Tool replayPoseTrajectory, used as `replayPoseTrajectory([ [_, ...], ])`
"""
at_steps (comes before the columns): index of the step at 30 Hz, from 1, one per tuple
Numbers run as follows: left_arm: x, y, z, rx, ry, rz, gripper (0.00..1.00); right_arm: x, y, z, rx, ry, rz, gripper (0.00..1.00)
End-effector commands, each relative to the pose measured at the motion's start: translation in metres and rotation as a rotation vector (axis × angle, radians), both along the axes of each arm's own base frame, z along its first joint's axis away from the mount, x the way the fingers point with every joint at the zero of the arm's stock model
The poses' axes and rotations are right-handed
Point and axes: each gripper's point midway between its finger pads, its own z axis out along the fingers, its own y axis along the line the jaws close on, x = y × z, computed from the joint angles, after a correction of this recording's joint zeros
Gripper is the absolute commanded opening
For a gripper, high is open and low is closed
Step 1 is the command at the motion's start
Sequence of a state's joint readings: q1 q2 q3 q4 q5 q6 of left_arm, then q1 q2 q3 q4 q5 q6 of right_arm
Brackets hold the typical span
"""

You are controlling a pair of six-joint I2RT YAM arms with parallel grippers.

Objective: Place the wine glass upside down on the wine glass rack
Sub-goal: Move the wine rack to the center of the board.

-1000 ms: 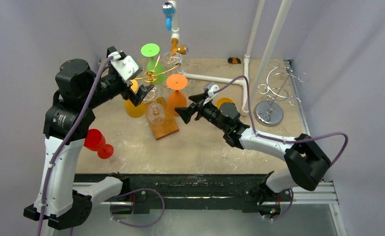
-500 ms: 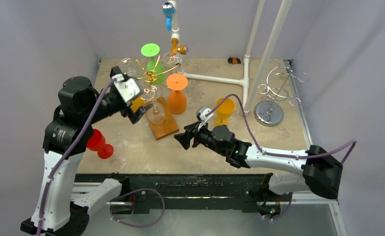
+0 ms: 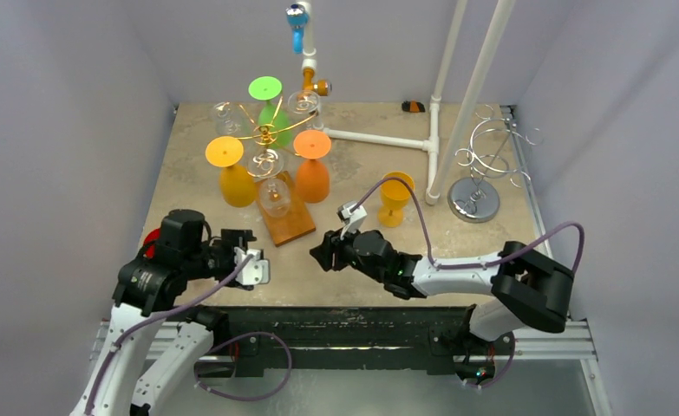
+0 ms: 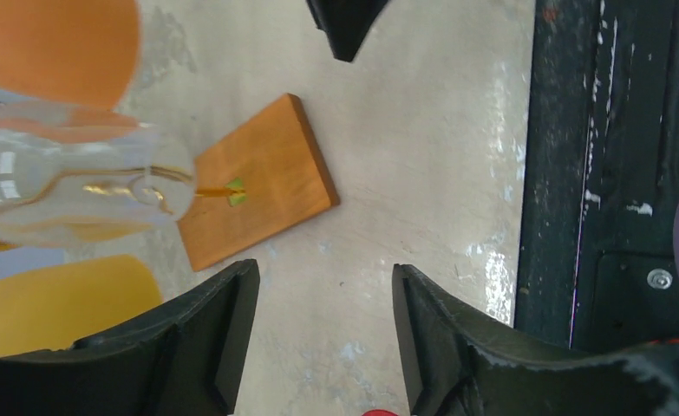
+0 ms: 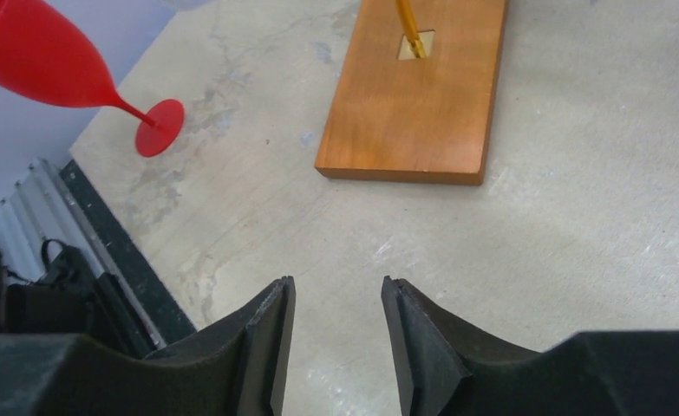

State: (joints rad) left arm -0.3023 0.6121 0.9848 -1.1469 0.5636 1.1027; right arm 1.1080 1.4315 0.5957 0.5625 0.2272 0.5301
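Note:
The wine glass rack [image 3: 266, 134] is a gold wire tree on a wooden base [image 3: 289, 222]. Green [image 3: 266, 89], yellow [image 3: 225, 154], orange [image 3: 312, 146] and clear glasses hang upside down on it. Off the rack, a yellow wine glass [image 3: 394, 198] stands upright to its right. A red wine glass [image 5: 45, 61] stands upright at the left, mostly hidden behind my left arm in the top view. My left gripper [image 3: 257, 260] [image 4: 324, 273] and right gripper [image 3: 318, 253] [image 5: 336, 284] both hover low near the table's front edge, open and empty.
A silver wire rack [image 3: 483, 178] stands at the right. White pipes [image 3: 444, 87] rise at the back beside the upright yellow glass. The two grippers' tips face each other a short way apart in front of the wooden base [image 4: 257, 195] [image 5: 414, 104].
Both arms have pulled back from the rack and dropped toward the table's front edge. Each gripper's jaws have narrowed. The yellow glass the left gripper was next to now hangs on the rack.

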Motion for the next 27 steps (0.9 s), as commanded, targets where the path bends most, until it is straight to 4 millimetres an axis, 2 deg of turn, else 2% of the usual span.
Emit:
replayPoseTrajectory([
  [1, 0.015, 0.000, -0.033, 0.129, -0.129, -0.148, 0.56, 0.011, 0.010, -0.001, 0.073, 0.018, -0.076, 0.47],
  [4, 0.026, 0.001, -0.056, 0.190, -0.198, -0.207, 0.48, 0.016, 0.013, -0.013, 0.072, 0.021, -0.105, 0.39],
  [9, 0.035, -0.009, -0.089, 0.213, -0.306, -0.306, 0.44, 0.024, 0.016, -0.032, 0.086, 0.031, -0.163, 0.26],
  [12, 0.039, -0.013, -0.108, 0.234, -0.376, -0.369, 0.43, 0.030, 0.016, -0.044, 0.094, 0.043, -0.204, 0.22],
  [14, 0.044, -0.015, -0.122, 0.249, -0.400, -0.395, 0.41, 0.033, 0.017, -0.055, 0.089, 0.054, -0.226, 0.20],
  [19, 0.057, -0.017, -0.152, 0.302, -0.393, -0.439, 0.35, 0.040, 0.027, -0.065, 0.084, 0.059, -0.239, 0.20],
  [22, 0.073, -0.020, -0.159, 0.307, -0.379, -0.420, 0.31, 0.043, 0.032, -0.070, 0.084, 0.064, -0.247, 0.20],
  [27, 0.084, -0.026, -0.169, 0.308, -0.366, -0.420, 0.28, 0.044, 0.039, -0.078, 0.093, 0.089, -0.245, 0.20],
])
